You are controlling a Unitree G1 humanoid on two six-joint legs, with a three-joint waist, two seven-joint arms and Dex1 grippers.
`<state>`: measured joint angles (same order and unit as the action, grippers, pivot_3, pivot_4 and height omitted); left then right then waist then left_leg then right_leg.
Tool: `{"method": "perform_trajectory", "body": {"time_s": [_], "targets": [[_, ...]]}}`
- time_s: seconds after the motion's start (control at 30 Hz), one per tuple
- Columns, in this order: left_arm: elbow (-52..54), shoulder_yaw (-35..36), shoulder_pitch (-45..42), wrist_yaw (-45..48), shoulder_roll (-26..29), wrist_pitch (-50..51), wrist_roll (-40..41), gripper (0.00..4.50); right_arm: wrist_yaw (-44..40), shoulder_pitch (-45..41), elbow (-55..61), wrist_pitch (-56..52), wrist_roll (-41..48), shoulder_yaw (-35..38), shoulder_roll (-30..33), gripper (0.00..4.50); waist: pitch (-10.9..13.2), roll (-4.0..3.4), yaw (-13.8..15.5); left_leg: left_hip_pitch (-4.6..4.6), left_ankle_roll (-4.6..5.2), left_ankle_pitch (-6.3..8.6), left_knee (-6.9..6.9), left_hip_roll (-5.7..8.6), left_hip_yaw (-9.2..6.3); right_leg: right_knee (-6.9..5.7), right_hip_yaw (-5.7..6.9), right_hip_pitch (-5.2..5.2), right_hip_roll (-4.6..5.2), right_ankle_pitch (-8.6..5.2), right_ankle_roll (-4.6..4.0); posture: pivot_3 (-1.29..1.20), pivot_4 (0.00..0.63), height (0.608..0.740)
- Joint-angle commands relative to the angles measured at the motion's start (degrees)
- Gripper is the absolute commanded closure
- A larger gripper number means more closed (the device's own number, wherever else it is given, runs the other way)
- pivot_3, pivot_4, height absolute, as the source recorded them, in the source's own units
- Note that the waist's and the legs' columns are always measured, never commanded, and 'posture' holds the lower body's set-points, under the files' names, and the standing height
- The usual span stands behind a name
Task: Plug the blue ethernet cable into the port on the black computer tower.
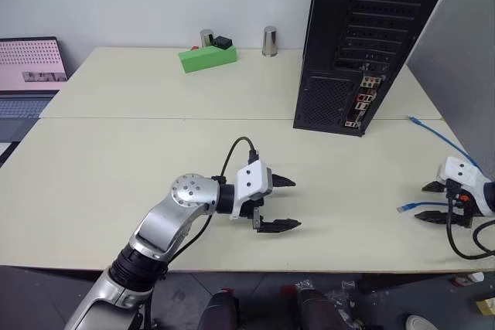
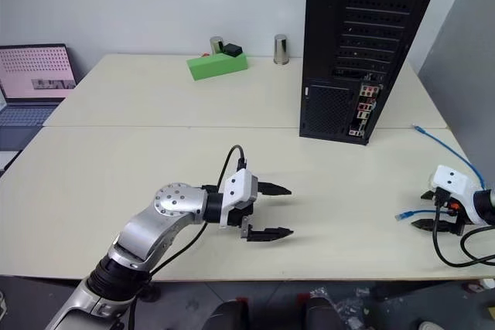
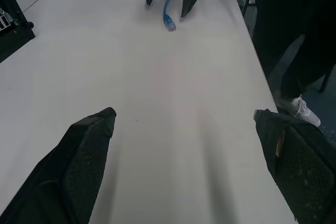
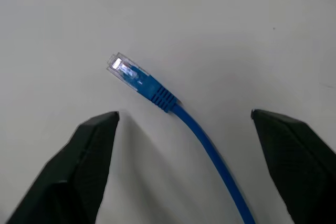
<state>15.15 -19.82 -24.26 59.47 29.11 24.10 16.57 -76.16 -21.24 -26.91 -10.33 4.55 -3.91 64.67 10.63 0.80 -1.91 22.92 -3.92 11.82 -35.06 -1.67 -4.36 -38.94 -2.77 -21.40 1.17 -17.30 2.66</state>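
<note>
Step in hand: I judge I'm lining up the pick, with nothing gripped yet.
Blue ethernet cable [image 1: 452,147]: it lies on the desk [image 1: 139,160] along the right edge. One plug is close to the tower's near right corner, and the cord trails toward the front right corner.
Near plug [image 4: 126,72]: it lies flat on the desk, clear tip pointing away from my right wrist, so I can come down on it from above.
Right gripper [image 1: 435,202]: it is at the front right corner, tilted down over the near plug. The fingers are spread with the cord running between them. I see no contact in the right wrist view.
Left gripper [image 1: 277,203]: it hovers over the front middle of the desk, pointing right, fingers spread wide and holding nothing. I keep it parked clear of the cable.
Black computer tower [image 1: 363,36]: it stands upright at the back right, rear panel facing me so the sockets are reachable.
Port [image 1: 365,98]: I take it to be in the small connector cluster low on that panel, but I cannot tell which socket it is.
Clutter: a green block [image 1: 207,58] and a metal cup [image 1: 269,40] are at the back edge, well apart from my work.
Risk: I judge the floppy cord may swing the plug off-axis once I lift it.
</note>
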Motion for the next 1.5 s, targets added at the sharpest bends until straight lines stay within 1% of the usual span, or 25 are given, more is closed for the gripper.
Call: {"method": "perform_trajectory", "body": {"time_s": [0.03,0.13,0.2,0.23,0.27,0.33,0.37,0.43,0.5,0.53,0.67,0.8,0.93,1.07,1.2,1.27,1.5], "targets": [[1.71,0.23,0.39,0.00,0.22,-1.46,-0.30,0.00,-2.00,-3.18,-3.76,3.55,-3.04,-2.10,0.12,1.21,0.00,0.00,0.01,0.00,0.00,0.00,0.00,0.00,0.00,0.00,0.00,0.00,0.00,0.00,0.00,0.00,0.150,0.740],[1.63,0.35,0.59,0.00,0.39,-1.76,-0.46,0.00,-2.60,-4.93,-5.59,6.27,-4.81,-3.55,-0.12,1.94,0.00,0.00,-0.07,-0.01,0.00,0.00,0.00,0.00,0.01,0.00,-0.02,0.01,0.00,0.01,-0.01,0.00,0.150,0.740],[1.72,0.28,0.80,-0.05,0.41,-1.91,-0.55,0.00,-2.77,-5.22,-6.25,8.18,-5.82,-4.21,-0.08,2.34,0.00,0.00,-0.08,-0.02,0.00,0.00,0.00,-0.01,0.00,0.00,-0.01,0.01,0.00,0.01,-0.01,0.00,0.150,0.740],[1.75,0.27,0.88,-0.07,0.42,-1.94,-0.59,0.00,-2.74,-5.29,-6.53,9.14,-6.22,-4.44,-0.12,2.66,0.00,0.00,-0.07,-0.02,0.00,0.00,0.00,-0.01,0.00,0.00,0.00,0.02,0.00,0.01,-0.01,0.00,0.150,0.740],[1.75,0.27,0.96,-0.07,0.44,-2.00,-0.63,0.00,-2.66,-5.32,-6.74,9.93,-6.56,-4.64,-0.18,2.79,0.00,0.00,-0.07,-0.02,0.00,0.00,0.00,-0.01,0.00,0.00,-0.01,0.02,0.00,0.01,-0.01,0.00,0.150,0.740],[1.80,0.33,1.21,0.02,0.61,-2.19,-0.79,0.00,-2.60,-5.16,-6.77,11.02,-6.93,-4.80,-0.36,3.28,0.00,0.00,-0.06,-0.02,0.00,0.00,-0.01,-0.01,0.00,0.00,-0.01,0.02,0.00,0.01,-0.01,0.00,0.150,0.740],[1.75,0.40,1.34,0.14,0.79,-2.37,-0.91,0.00,-2.53,-4.83,-6.14,11.81,-7.28,-4.90,-0.31,3.42,0.00,0.00,-0.06,-0.02,0.00,0.00,-0.01,-0.01,0.00,0.00,-0.01,0.03,0.00,0.01,-0.01,0.00,0.150,0.740],[1.16,0.44,1.37,0.27,1.26,-3.10,-1.61,0.00,-1.93,-4.28,-4.82,13.18,-7.59,-4.78,-0.46,3.88,0.00,0.00,-0.11,-0.03,0.00,0.00,-0.02,-0.01,0.00,-0.01,-0.01,0.04,0.00,0.01,-0.01,0.00,0.150,0.740],[0.48,0.60,1.33,0.21,1.65,-3.78,-2.21,0.00,-1.98,-3.53,-2.78,13.10,-6.89,-4.27,-0.69,4.29,0.00,0.00,-0.13,-0.04,0.00,0.00,-0.02,-0.02,0.00,-0.01,-0.01,0.04,0.00,0.01,-0.01,0.00,0.150,0.740],[0.16,0.73,1.30,0.09,1.81,-3.97,-2.45,0.00,-2.04,-3.18,-1.66,12.63,-6.33,-3.87,-0.86,4.43,0.00,0.00,-0.13,-0.04,0.00,0.00,-0.02,-0.02,0.00,-0.01,-0.01,0.04,0.00,0.01,-0.01,0.00,0.150,0.740],[-1.04,1.59,1.48,-0.27,2.98,-4.71,-3.39,0.00,-2.57,-1.13,5.80,8.78,-3.47,-1.93,-1.27,4.43,0.00,0.00,-0.22,-0.04,0.00,0.00,-0.02,-0.03,0.00,-0.03,-0.01,0.03,-0.01,0.01,-0.02,0.00,0.150,0.740],[-3.15,2.77,1.63,-1.02,4.67,-5.63,-4.86,0.00,-1.45,0.17,17.57,1.62,0.86,-0.39,-3.62,4.43,0.00,0.00,-0.35,-0.03,0.00,0.00,-0.02,-0.03,-0.02,-0.04,-0.01,0.02,-0.01,0.01,-0.02,0.00,0.150,0.740],[-4.83,3.10,1.00,-1.43,4.94,-6.15,-5.65,0.00,2.48,-0.08,28.12,-6.45,3.88,-1.29,-9.07,4.43,0.00,0.00,-0.32,-0.02,0.00,0.00,-0.01,-0.03,-0.04,-0.04,0.02,0.02,-0.01,0.01,-0.01,0.00,0.150,0.740],[-6.49,2.07,-0.45,-2.56,3.07,-5.58,-6.58,0.00,8.29,-2.17,35.71,-14.49,4.27,-4.91,-17.20,4.43,0.01,0.01,0.08,0.02,-0.01,0.00,-0.01,-0.02,-0.08,-0.03,0.07,0.01,-0.01,0.01,-0.01,0.00,0.150,0.740],[-8.48,1.55,-1.78,-3.67,1.34,-4.90,-7.83,0.00,11.85,-4.31,38.73,-19.30,3.29,-9.07,-23.01,4.43,0.03,0.05,0.10,0.05,-0.01,0.00,-0.02,-0.01,-0.09,-0.03,0.08,-0.01,-0.01,0.01,-0.01,0.00,0.150,0.740],[-9.28,1.56,-2.35,-3.93,0.73,-5.02,-8.33,0.00,12.96,-5.18,39.25,-20.56,2.72,-10.80,-24.77,4.43,0.03,0.06,0.09,0.06,-0.01,0.00,-0.02,-0.01,-0.10,-0.03,0.10,-0.02,-0.01,0.01,-0.01,0.00,0.150,0.740],[-11.17,1.67,-3.91,-3.71,-0.52,-5.44,-9.13,0.00,14.19,-7.63,38.96,-21.89,2.02,-13.87,-26.96,4.43,0.03,0.06,0.07,0.08,-0.01,0.00,-0.02,-0.01,-0.13,-0.04,0.14,-0.04,-0.01,0.01,-0.01,0.00,0.150,0.740]]}}
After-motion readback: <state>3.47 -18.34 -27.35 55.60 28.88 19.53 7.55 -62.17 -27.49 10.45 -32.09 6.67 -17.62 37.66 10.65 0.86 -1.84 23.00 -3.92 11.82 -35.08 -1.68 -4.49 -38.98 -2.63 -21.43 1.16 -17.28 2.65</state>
